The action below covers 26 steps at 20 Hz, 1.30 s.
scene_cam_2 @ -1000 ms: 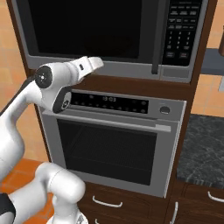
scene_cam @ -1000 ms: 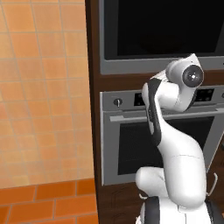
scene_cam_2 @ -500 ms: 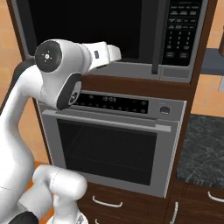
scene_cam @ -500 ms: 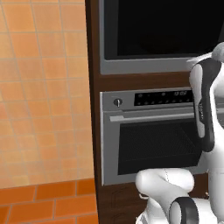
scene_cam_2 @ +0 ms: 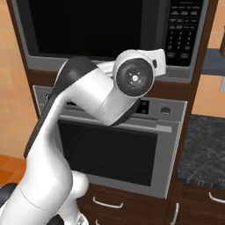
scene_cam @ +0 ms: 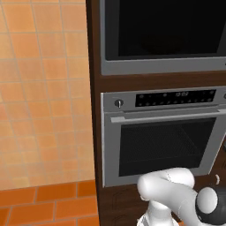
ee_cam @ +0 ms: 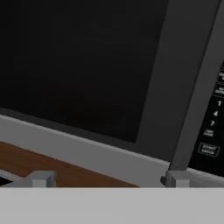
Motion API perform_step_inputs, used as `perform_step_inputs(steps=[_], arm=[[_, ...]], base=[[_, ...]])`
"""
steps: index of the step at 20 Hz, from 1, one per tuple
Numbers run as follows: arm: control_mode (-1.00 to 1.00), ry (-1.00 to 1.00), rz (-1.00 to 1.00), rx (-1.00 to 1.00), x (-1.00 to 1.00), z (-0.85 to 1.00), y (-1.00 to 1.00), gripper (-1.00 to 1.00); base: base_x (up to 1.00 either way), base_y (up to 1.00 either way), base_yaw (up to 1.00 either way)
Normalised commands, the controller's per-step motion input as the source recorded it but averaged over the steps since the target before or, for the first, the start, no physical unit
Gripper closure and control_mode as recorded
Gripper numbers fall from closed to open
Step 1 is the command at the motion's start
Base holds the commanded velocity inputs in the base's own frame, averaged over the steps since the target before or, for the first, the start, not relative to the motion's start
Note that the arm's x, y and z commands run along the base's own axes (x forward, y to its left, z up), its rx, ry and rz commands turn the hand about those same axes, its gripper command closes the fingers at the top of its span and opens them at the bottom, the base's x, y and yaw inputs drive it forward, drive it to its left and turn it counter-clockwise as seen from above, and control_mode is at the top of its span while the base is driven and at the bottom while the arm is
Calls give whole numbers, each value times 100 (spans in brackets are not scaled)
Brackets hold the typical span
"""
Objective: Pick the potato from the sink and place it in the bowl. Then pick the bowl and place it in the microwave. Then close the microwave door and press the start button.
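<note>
The microwave [scene_cam_2: 88,30] fills the upper cabinet, and its black glass door [scene_cam: 167,26] lies flush in the grey frame. My arm's wrist [scene_cam_2: 134,75] is raised in front of the microwave's lower right corner, just left of the keypad [scene_cam_2: 184,28]. In the hand view my gripper [ee_cam: 109,179] is open, with its fingertips [ee_cam: 41,178] wide apart and nothing between them. It looks at the door glass [ee_cam: 78,65], the grey frame strip [ee_cam: 87,151] and the keypad [ee_cam: 212,127] at the right. The potato, the bowl and the sink are out of view.
A steel wall oven [scene_cam: 163,141] with a bar handle [scene_cam_2: 132,125] sits right under the microwave. An orange tiled wall [scene_cam: 44,88] is to the left. A dark stone counter [scene_cam_2: 204,149] and drawers [scene_cam_2: 107,203] lie to the lower right.
The hand has swung to the right along the microwave's front, towards the keypad side. In the left base view the upper arm has left the picture.
</note>
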Motion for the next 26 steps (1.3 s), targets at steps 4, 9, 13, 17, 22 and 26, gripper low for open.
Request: perform_step_inputs(steps=[4, 9, 13, 17, 22, 26], arm=[[-100, -32, 38, 2, 4, -17, -64, -100], [-100, -25, 20, 0, 29, -1, -19, -100], [-100, -4, 0, 0, 55, -4, 0, -100], [-100, 0, 0, 0, 48, -10, -3, -100], [-100, 0, 0, 0, 44, -7, -26, -100], [-100, 0, 0, 0, 44, -3, -40, -100]], base=[[0, 0, 0], [0, 0, 0], [0, 0, 0], [0, 0, 0], [0, 0, 0], [0, 0, 0]])
